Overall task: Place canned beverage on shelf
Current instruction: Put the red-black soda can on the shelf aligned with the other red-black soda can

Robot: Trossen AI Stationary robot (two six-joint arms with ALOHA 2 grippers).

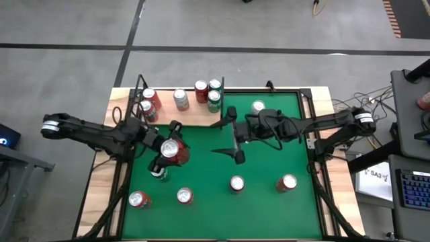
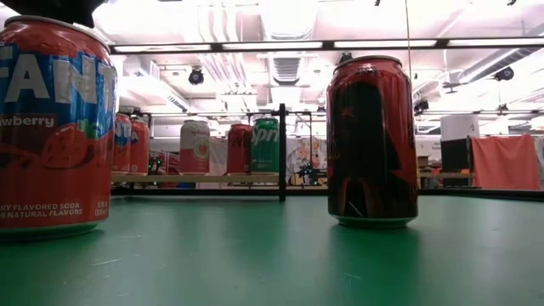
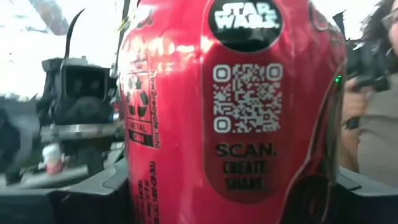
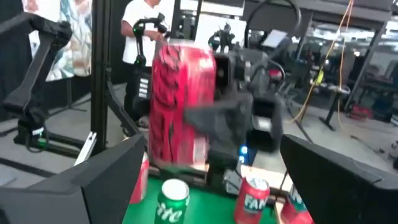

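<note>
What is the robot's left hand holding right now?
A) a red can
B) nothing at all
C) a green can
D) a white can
A: the left gripper is closed around a red can with a Star Wars label, lifted over the green table, as the left wrist view shows up close.

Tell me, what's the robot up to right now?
Left gripper shut on red can, lifted over the felt. Right gripper open, empty, mid-table. Shelf holds six cans; a green can stands just under the load.
</note>
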